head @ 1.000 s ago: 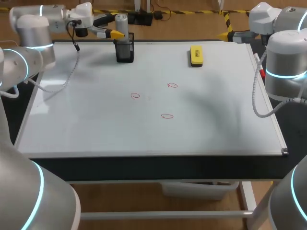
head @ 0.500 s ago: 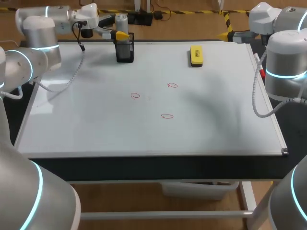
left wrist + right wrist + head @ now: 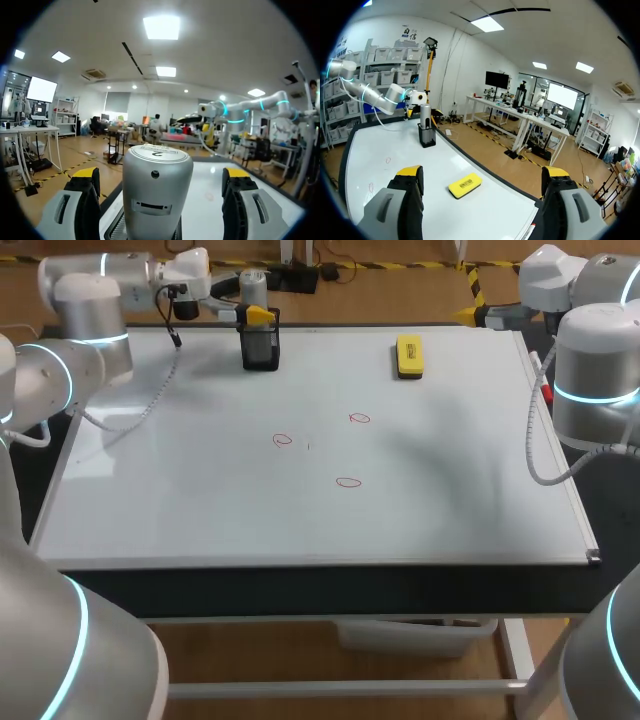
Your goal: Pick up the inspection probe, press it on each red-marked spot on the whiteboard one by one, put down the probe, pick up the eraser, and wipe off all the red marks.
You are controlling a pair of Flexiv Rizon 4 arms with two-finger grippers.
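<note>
**White board, red rings, yellow accents**

The whiteboard (image 3: 200,500) is plain white, with a black band along its front edge in the lower part of the head view. Near the middle, the three marks (image 3: 283,440) are thin red outlines. At upper right of centre the eraser (image 3: 409,355) is bright yellow with a dark strip along the bottom. At upper left the inspection probe (image 3: 253,285) is silver-grey and stands in a black holder (image 3: 260,350). Its face shows a small dark dot and a dark slot in the left wrist view. The left arm (image 3: 80,310) and right arm (image 3: 595,360) are silver-grey with glowing cyan rings. The left gripper (image 3: 161,175) and right gripper (image 3: 482,186) have grey fingers, black inner faces and bright yellow tips.
</note>
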